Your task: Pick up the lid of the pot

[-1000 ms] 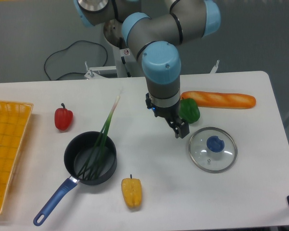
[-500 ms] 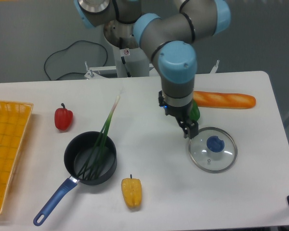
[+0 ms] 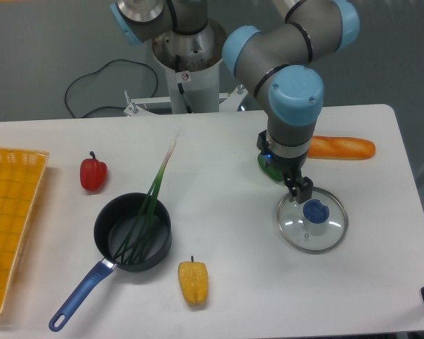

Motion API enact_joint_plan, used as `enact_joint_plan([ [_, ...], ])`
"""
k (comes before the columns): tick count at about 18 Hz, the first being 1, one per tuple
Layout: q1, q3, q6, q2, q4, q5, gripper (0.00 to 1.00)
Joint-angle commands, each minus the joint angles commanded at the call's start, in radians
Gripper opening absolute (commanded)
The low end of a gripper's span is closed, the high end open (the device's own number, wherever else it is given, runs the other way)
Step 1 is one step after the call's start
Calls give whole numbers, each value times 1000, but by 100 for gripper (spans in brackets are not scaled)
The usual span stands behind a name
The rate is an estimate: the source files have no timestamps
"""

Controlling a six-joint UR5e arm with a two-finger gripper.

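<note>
- Pot lid (image 3: 297, 232), round and clear with a blue knob (image 3: 316, 210), lying on the white table (image 3: 254, 311) toward the picture's right.
- In the fixed camera view, the gripper (image 3: 283, 170) points down beside the knob, its jaws spread, one fingertip overlapping the lid's far edge; whether it touches cannot be told.
- A green vegetable (image 3: 269, 168) shows partly behind the jaws, and a long orange one (image 3: 346, 147) lies farther right.
- On the picture's left, a black pan (image 3: 162, 247) with a blue handle (image 3: 82, 288) holds long green stalks (image 3: 150, 206) that lean out over its rim.
- A red vegetable (image 3: 93, 174) lies beyond the pan, a yellow one (image 3: 193, 282) nearer the camera.
- A yellow basket (image 3: 14, 205) stands at the picture's left edge.
</note>
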Motion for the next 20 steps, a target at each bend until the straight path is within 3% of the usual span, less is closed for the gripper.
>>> enact_joint_plan([
  [5, 18, -48, 2, 3, 101, -17, 100],
  [10, 37, -41, -9, -41, 101, -11, 100],
  [20, 110, -43, -84, -46, 94, -5, 100],
])
